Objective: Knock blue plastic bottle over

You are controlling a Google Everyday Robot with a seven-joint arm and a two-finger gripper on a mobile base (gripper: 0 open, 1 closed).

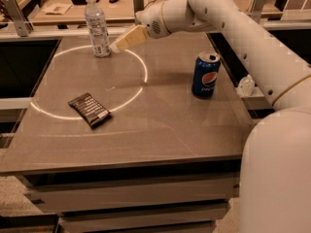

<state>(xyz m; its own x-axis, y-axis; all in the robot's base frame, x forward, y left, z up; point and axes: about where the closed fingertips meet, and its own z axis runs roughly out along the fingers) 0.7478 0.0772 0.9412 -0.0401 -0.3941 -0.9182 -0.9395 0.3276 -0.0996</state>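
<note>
Table: claw just beside upright blue plastic bottle.

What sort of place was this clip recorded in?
Likely a robotics lab or workshop: a grey table holding a bottle, a can and a dark packet, a cluttered wooden workbench behind, and the robot's gripper close beside the bottle.
</note>
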